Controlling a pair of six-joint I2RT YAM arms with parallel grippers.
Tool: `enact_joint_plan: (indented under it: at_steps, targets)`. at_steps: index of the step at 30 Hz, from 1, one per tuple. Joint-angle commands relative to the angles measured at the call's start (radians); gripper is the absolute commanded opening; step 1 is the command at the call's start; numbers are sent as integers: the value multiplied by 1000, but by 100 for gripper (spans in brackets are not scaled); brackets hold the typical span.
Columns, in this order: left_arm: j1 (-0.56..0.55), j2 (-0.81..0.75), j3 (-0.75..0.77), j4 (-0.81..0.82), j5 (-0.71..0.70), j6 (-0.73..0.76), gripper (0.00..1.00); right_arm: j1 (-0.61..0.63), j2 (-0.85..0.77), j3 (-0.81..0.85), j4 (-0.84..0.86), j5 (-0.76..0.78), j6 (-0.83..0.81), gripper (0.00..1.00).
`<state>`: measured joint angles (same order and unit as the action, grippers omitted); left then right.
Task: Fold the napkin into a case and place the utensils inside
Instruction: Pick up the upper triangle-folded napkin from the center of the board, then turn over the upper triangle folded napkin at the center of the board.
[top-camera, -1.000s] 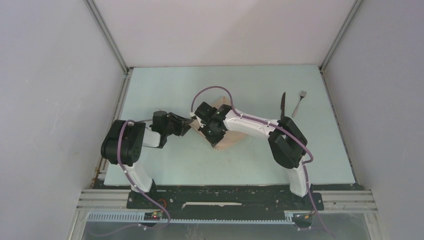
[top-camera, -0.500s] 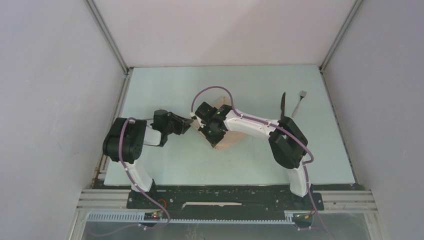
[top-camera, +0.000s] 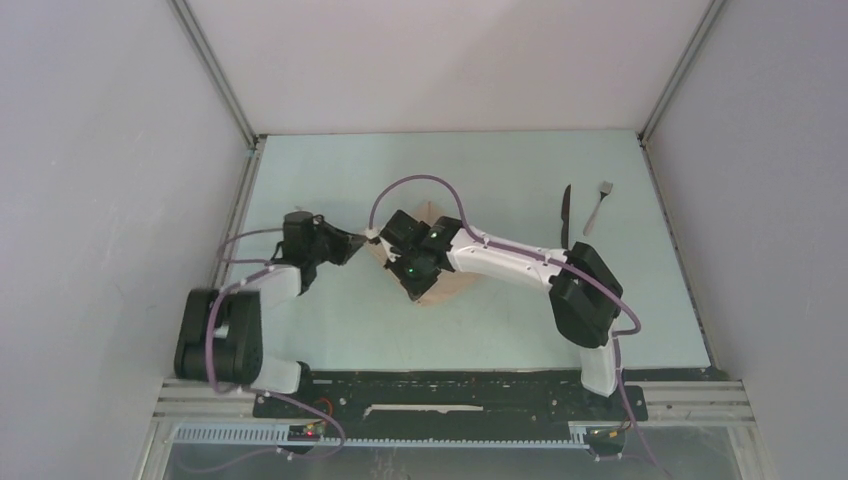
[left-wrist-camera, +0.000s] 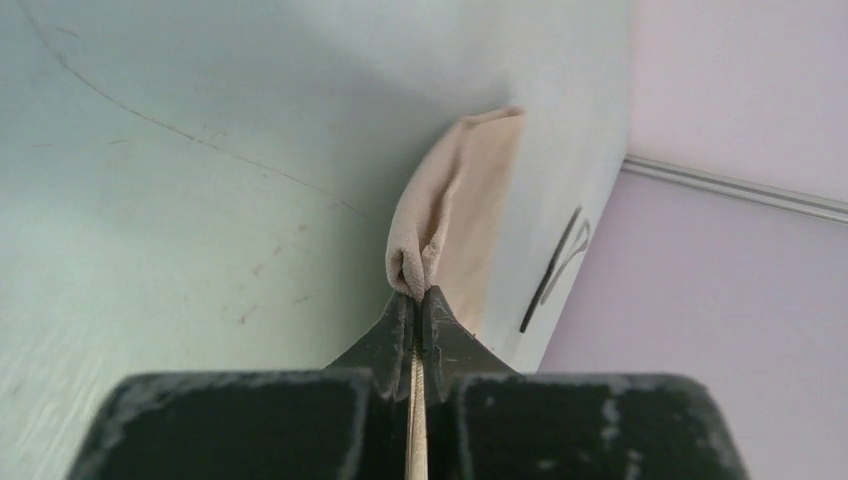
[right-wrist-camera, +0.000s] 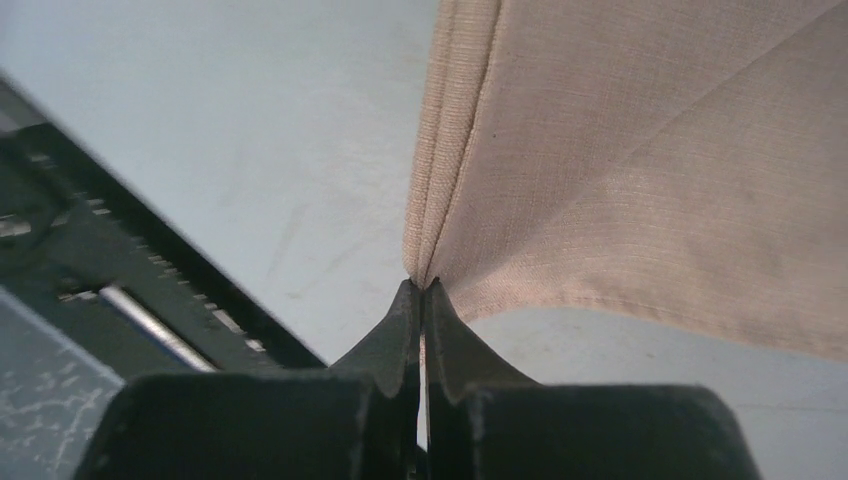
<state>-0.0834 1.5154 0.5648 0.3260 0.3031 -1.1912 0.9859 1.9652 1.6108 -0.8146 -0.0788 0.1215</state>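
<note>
The beige napkin (top-camera: 447, 283) is lifted by two corners over mid-table, mostly hidden under both wrists in the top view. My left gripper (left-wrist-camera: 420, 296) is shut on a bunched left corner of the napkin (left-wrist-camera: 455, 200), cloth pinched between its jaws. My right gripper (right-wrist-camera: 421, 287) is shut on a hemmed corner of the napkin (right-wrist-camera: 640, 150), which hangs taut above the table. In the top view the left gripper (top-camera: 365, 239) and right gripper (top-camera: 405, 278) sit close together over the cloth. The black knife (top-camera: 565, 213) and grey fork (top-camera: 597, 204) lie side by side at the far right.
The pale green table (top-camera: 330, 330) is ringed by grey walls, with a black rail along the near edge (top-camera: 450, 385). The right arm's forearm (top-camera: 510, 262) stretches across the middle. A purple cable (top-camera: 400, 190) loops above the napkin.
My left gripper closed on the napkin's corner and its arm swung left and up. The right gripper shifted slightly left with the cloth, staying shut.
</note>
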Motion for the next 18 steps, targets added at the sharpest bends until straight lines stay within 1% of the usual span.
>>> enact_joint_plan:
  at_steps: [1,2,3,5,6,7,8,9,11,13,16,17,18]
  targets:
    - [126,-333,18,-363,-43,155,0,133,-103,68,5,-114,69,0]
    - [158,-452,31,-472,-59,189,0,161,-109,85,11,-147,82,0]
    - [191,-517,50,-583,-81,220,0,193,-116,103,20,-179,92,0]
    - [250,-719,103,-794,-153,267,0,250,-125,147,35,-280,115,0]
    - [279,-797,143,-934,-195,288,0,266,-132,164,56,-339,135,0]
    - [292,-861,187,-996,-240,307,0,278,-142,175,82,-403,153,0]
    - [297,-911,242,-1094,-287,325,0,287,-153,179,115,-459,171,0]
    - [298,-946,290,-1146,-330,334,0,290,-163,175,155,-518,187,0]
    - [297,-963,353,-1186,-364,344,0,272,-185,139,241,-648,227,0]
    - [296,-927,370,-1165,-363,348,0,228,-202,56,357,-756,286,0]
    - [281,-815,315,-998,-312,338,0,133,-208,-113,546,-870,364,0]
    - [252,-759,302,-934,-326,337,0,96,-196,-175,589,-904,382,0]
    - [222,-682,299,-883,-343,338,0,61,-175,-201,610,-936,387,0]
